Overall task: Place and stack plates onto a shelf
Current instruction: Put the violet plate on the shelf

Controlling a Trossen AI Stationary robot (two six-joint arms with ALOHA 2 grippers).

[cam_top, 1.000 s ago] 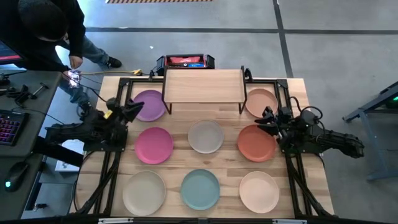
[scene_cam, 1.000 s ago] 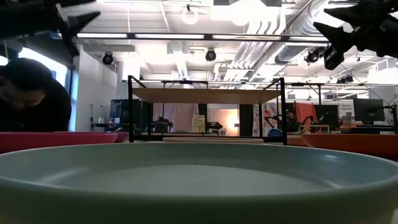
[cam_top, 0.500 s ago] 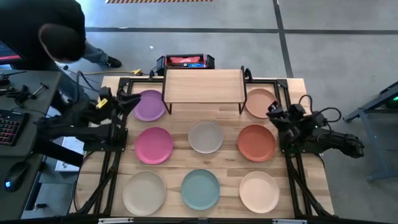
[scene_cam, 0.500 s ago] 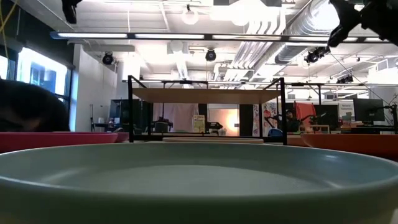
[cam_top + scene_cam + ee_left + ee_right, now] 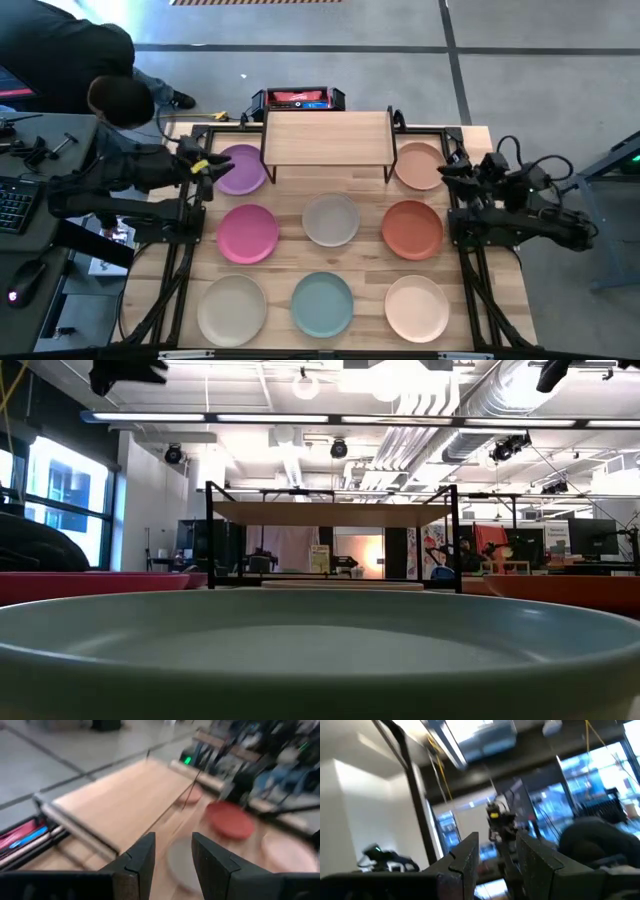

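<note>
The shelf (image 5: 325,135) stands at the table's far middle, its wooden top bare; it also shows as the shelf (image 5: 125,800). Eight plates lie flat on the table: purple (image 5: 240,168), pink (image 5: 247,232), grey (image 5: 331,219), terracotta (image 5: 412,229), peach (image 5: 420,165), beige (image 5: 232,308), teal (image 5: 322,303), cream (image 5: 417,307). My left gripper (image 5: 207,165) hovers high beside the purple plate, open and empty, as the left gripper (image 5: 172,857) confirms. My right gripper (image 5: 447,172) hangs high by the peach plate, open and empty, and the right gripper (image 5: 497,862) is tipped up toward the room.
A person (image 5: 90,70) bends over at the table's far left corner, close to my left arm. A red and black box (image 5: 298,98) sits behind the shelf. Black frame rails (image 5: 185,260) run along both table sides. A desk with a keyboard (image 5: 12,205) stands left of the table.
My right gripper has risen. My right gripper has moved toward the far edge, from the terracotta plate to the peach one. My left gripper has shifted slightly toward the far edge. The person has leaned in closer.
</note>
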